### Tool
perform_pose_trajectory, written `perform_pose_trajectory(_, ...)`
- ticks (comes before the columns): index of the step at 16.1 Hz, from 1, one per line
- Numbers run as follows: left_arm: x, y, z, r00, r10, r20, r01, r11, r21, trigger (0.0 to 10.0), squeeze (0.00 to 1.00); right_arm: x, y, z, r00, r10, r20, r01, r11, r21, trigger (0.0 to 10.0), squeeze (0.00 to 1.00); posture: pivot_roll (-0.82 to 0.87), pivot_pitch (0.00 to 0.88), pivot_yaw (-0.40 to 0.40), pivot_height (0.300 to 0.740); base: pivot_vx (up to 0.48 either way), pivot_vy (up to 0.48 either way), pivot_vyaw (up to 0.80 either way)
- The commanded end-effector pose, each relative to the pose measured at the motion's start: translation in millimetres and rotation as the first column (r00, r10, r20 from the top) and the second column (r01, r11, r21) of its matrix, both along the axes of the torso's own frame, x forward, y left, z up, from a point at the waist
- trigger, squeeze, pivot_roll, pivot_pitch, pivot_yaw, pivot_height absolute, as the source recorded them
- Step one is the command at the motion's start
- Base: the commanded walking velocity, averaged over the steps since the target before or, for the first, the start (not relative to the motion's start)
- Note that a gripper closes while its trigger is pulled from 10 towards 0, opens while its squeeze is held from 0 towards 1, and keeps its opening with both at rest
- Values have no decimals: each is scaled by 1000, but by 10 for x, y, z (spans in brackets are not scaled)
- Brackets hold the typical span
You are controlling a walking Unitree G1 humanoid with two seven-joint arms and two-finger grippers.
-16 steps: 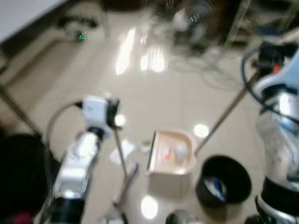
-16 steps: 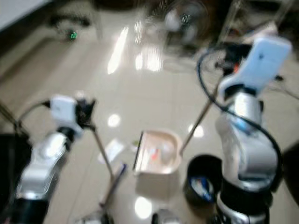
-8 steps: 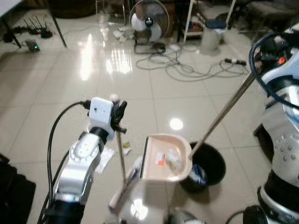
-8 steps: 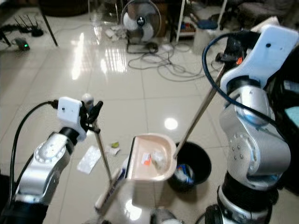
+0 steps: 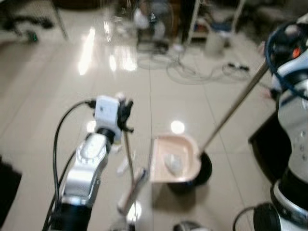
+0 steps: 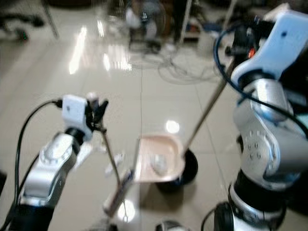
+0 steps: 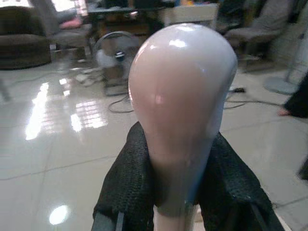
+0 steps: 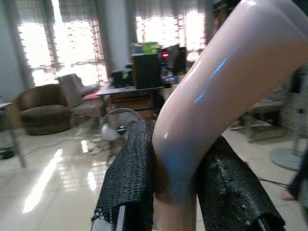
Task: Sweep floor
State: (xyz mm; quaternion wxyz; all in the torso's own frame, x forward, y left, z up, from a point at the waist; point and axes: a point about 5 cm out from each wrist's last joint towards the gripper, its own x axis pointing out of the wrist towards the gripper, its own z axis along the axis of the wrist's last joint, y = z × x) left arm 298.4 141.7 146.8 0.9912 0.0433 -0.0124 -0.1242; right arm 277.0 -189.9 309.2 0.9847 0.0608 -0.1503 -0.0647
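My left gripper [image 5: 124, 111] is shut on the pale knob [image 7: 180, 106] at the top of the broom handle [image 5: 128, 156]; the broom head [image 5: 131, 191] rests low on the tiled floor. My right gripper [image 6: 239, 44] is shut on the top of the dustpan's handle [image 8: 202, 106], whose long metal pole [image 5: 236, 107] slants down to the beige dustpan [image 5: 174, 160]. The pan holds a pale scrap [image 5: 173, 163] and hangs over the black bin [image 5: 199, 168]. A piece of litter [image 5: 124, 164] lies on the floor by the broom.
A floor fan [image 5: 153, 23], tangled cables [image 5: 192, 70] and furniture legs stand at the far side of the glossy tiled floor. A dark object [image 5: 267, 149] sits at the right beside my body. The views are blurred by motion.
The camera has shifted and the picture blurred again. The dustpan now covers more of the black bin than half a second ago. Both grippers keep their hold.
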Motion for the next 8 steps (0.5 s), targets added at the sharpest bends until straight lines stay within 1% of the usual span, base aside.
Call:
perform_pose_trajectory(1, 10, -22, 39, 1000, 5, 17, -5, 1000, 1, 10000, 0, -62, -51, 71, 999, -16, 49, 15, 1000, 26, 10000, 0, -159, 97, -2, 740, 0, -469, 0)
perform_pose_trajectory(4, 29, -18, 63, 999, 14, 31, -14, 1000, 2, 10000, 0, -65, -94, 77, 997, -26, 67, 20, 996, 88, 10000, 0, -155, 96, 4, 740, 0, -469, 0)
perform_pose_trajectory(5, 37, -17, 76, 1000, 8, 14, -7, 998, -57, 10000, 0, -64, -100, 81, 997, -28, 67, 21, 996, 91, 10000, 0, -151, 95, 5, 740, 0, 0, 0)
perform_pose_trajectory(6, 49, 7, 59, 1000, 23, -16, -24, 997, -78, 10000, 0, -61, -103, 85, 997, -28, 70, 21, 995, 97, 10000, 0, -150, 94, 10, 740, 0, 352, 0)
perform_pose_trajectory(8, 65, 31, 35, 998, 42, -40, -45, 997, -69, 10000, 0, -59, -109, 91, 997, -27, 76, 19, 994, 105, 10000, 0, -148, 96, 13, 740, 0, 416, 0)
